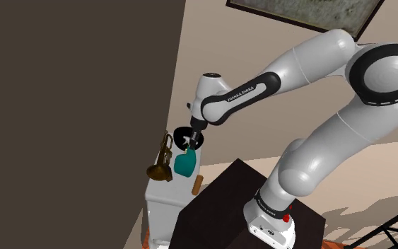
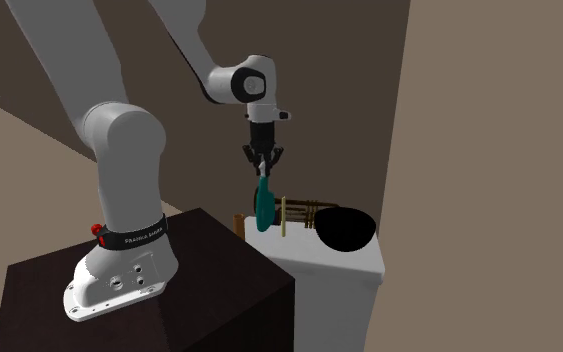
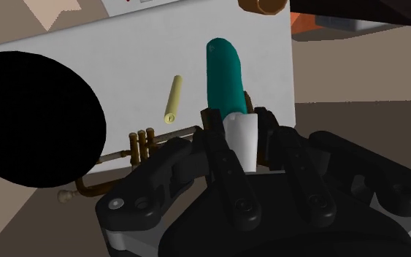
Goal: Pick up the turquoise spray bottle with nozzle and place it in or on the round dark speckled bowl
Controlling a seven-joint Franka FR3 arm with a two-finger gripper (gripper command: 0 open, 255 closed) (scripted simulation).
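Jaws clasp smooth teal spray bottle (image 3: pixel 224 73) by its white nozzle (image 3: pixel 242 137), seemingly hanging near round black bowl (image 2: pixel 345 229).

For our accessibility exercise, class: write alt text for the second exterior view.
A black gripper clasps a teal bottle by its top, over a white cabinet. A black bowl and a brass trumpet rest on the cabinet.

Dark brown wall (image 1: pixel 70 85), beige wall (image 1: pixel 211 35), framed picture (image 1: pixel 310 13), white cabinet (image 2: pixel 334 300).
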